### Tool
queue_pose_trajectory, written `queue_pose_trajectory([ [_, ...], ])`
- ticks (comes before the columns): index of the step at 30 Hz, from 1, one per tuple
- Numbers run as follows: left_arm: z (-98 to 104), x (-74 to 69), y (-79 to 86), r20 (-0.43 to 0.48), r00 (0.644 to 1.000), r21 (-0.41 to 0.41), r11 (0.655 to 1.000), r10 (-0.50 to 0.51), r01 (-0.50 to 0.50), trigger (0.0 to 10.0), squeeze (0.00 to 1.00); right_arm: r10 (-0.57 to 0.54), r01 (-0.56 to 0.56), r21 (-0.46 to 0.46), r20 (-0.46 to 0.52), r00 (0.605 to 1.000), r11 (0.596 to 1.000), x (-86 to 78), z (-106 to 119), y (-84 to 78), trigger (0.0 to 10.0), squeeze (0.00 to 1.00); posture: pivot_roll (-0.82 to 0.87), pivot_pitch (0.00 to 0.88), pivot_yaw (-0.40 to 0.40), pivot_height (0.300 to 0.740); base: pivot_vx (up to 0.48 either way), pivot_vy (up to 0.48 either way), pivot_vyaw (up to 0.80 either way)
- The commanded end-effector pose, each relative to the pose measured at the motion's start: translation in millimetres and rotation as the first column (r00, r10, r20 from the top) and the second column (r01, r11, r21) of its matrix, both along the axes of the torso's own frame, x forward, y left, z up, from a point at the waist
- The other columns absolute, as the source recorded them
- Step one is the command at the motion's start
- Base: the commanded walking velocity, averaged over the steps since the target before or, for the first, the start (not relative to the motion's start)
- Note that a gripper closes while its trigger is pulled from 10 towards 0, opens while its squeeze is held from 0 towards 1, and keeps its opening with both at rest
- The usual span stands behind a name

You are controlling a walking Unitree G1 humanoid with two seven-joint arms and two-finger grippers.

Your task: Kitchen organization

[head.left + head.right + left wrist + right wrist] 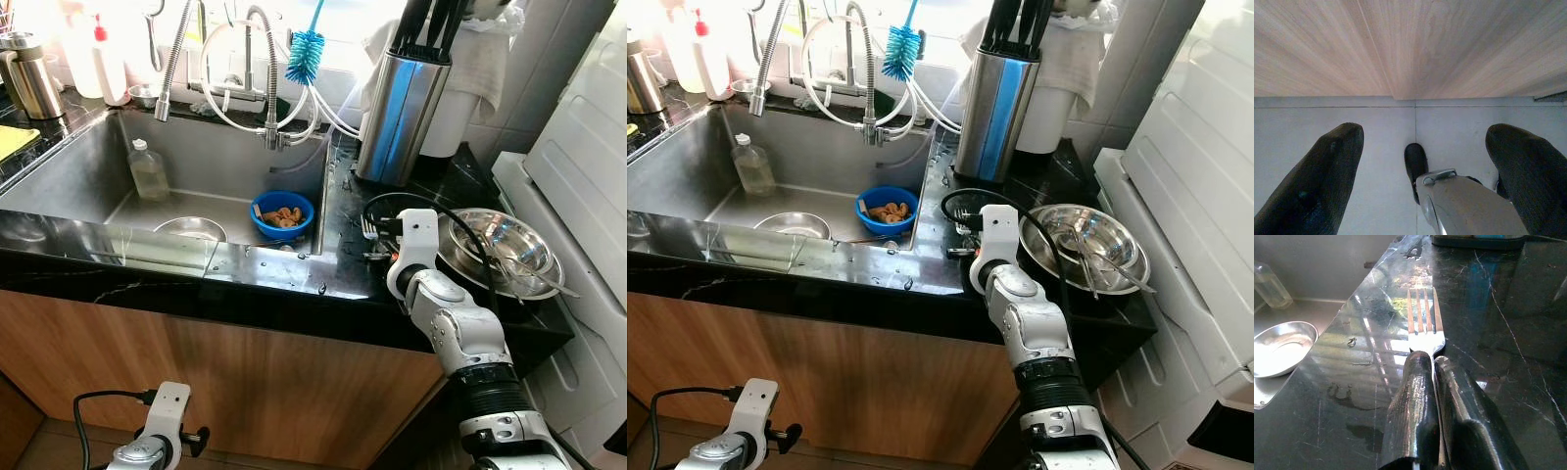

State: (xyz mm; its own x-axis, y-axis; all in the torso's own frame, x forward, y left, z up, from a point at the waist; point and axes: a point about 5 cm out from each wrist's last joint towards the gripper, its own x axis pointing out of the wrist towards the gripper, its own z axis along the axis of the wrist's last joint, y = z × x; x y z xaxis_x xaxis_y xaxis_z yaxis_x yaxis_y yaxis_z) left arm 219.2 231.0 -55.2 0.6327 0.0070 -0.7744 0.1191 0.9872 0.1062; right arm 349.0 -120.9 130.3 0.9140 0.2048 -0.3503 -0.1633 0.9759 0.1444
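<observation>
My right gripper is over the black counter just right of the sink, shut on a metal fork. The fork's tines stick out past the fingertips, low over the wet stone. To the right of the gripper sit stacked steel bowls holding utensils. Down by the cabinet front hangs my left gripper, open, with the floor under it.
The sink holds a blue bowl of food scraps, a steel dish and a bottle. A steel knife block stands behind the gripper. A blue brush hangs by the faucet. A white appliance is at right.
</observation>
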Motion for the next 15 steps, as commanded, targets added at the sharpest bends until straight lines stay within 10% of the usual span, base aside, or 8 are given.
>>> queue_pose_trajectory([
  [1, -2, -0.6, -4.0, -0.017, 1.0, -0.01, 1.0, -0.005, 0.005, 10.0, 0.0, -0.011, 0.011, 0.003, 0.008, 1.0, 1.0, 1.3, 2, -1.6, 0.0, 0.0, 0.17, 0.0, -0.137, 0.736, 0.0, 0.0, 0.0],
  [7, -2, -0.5, -4.2, -0.014, 1.0, -0.006, 1.0, -0.003, 0.003, 10.0, 0.0, -0.049, 0.044, 0.052, 0.094, 0.994, 0.998, 2.0, 12, -1.0, 0.0, 0.0, 0.17, 0.0, -0.132, 0.736, 0.0, 0.0, 0.0],
  [9, -2, -0.7, -3.8, -0.012, 1.0, -0.002, 1.0, 0.0, 0.0, 10.0, 0.0, -0.089, 0.076, 0.083, 0.158, 0.983, 0.994, 3.2, 22, -3.0, 3.9, 0.0, 0.17, 0.0, -0.129, 0.736, 0.0, 0.0, 0.0],
  [10, -2, -1.2, -3.6, -0.013, 1.0, 0.0, 1.0, 0.001, -0.001, 10.0, 0.0, -0.122, 0.104, 0.102, 0.192, 0.974, 0.989, 4.0, 26, -6.6, 10.0, 0.0, 0.17, 0.0, -0.128, 0.736, 0.0, 0.0, 0.0],
  [15, -3, -3.0, -3.2, -0.02, 1.0, 0.016, 1.0, 0.004, -0.004, 10.0, 0.0, -0.14, 0.101, 0.144, 0.296, 0.945, 0.984, 1.4, 38, -6.1, 10.0, 0.0, 0.17, 0.0, -0.123, 0.736, 0.0, 0.0, 0.0],
])
